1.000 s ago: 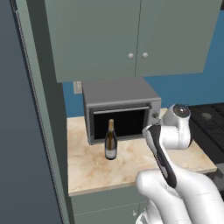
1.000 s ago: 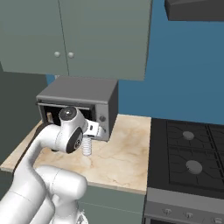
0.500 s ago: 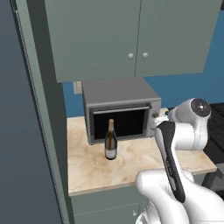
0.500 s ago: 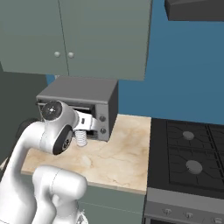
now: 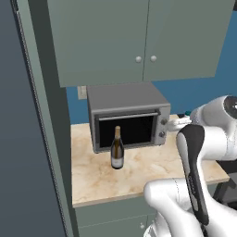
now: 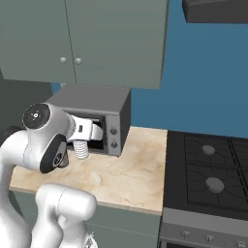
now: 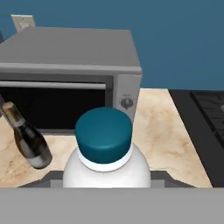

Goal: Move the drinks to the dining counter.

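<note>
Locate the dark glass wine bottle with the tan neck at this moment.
In the left base view, the dark glass wine bottle stands upright on the beige marble worktop, just in front of the grey microwave, towards its left half.

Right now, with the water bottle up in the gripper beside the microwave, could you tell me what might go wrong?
1. The water bottle hangs close to the microwave; a careless swing could knock it against the front.
2. The wine bottle stands upright on the worktop nearby, and a low sweep of the arm might topple it.
</note>
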